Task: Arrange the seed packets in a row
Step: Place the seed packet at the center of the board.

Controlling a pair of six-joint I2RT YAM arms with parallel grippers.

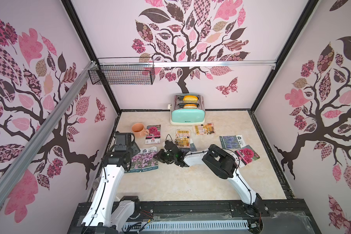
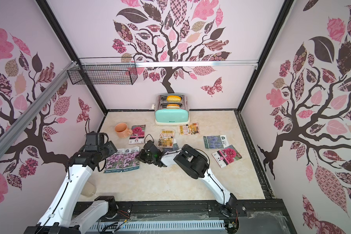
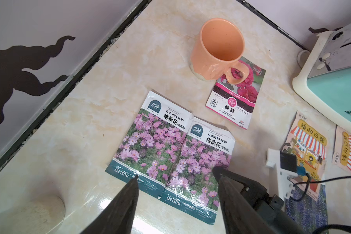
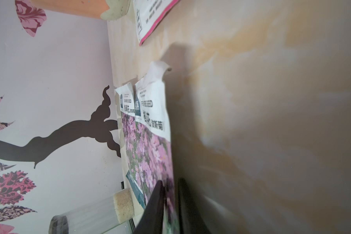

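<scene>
The step in hand looks like laying the second pink-purple packet edge to edge with its twin at the near left of the table. The right pincer sits at that packet's right edge, jaws narrowly parted and clamping nothing I can see, while the left pincer hovers wide open and empty over the pair. Next, I judge, the right arm must lift clear without dragging the packet, then pinch an edge of another flat, glossy one, such as the orange shopfront packet just farther back or the magenta packet beside the mug, to extend the row.
</scene>
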